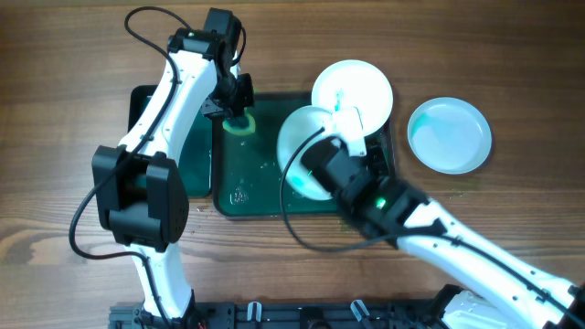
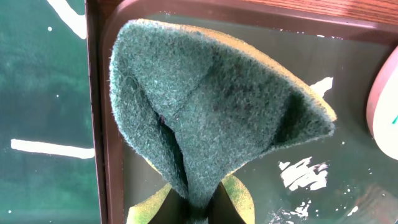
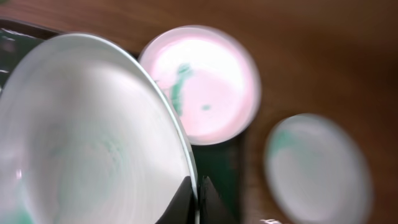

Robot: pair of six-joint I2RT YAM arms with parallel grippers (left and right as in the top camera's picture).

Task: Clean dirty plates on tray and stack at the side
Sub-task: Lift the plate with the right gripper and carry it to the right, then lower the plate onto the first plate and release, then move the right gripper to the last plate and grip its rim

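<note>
One plate (image 3: 81, 137) tilted, rim clamped in right pincer (image 3: 195, 198) (left pincer (image 2: 202, 208) pinches sponge (image 2: 205, 106)) over tray (image 1: 247, 183).

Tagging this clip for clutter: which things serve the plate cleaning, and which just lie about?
In use: tray, sponge, held plate, smeared plate, plate beside tray.
Lying about: small tray at left.

Mid-desk (image 1: 73, 55): large tray (image 1: 247, 183). Just left of it, smaller tray (image 1: 201, 164). At the large tray's far left corner, sponge (image 1: 239, 124). Over its right half, tilted plate (image 1: 300, 137); behind that, at the far right corner, second plate (image 1: 352, 84). Right of the tray, on the desk, third plate (image 1: 448, 135).
</note>
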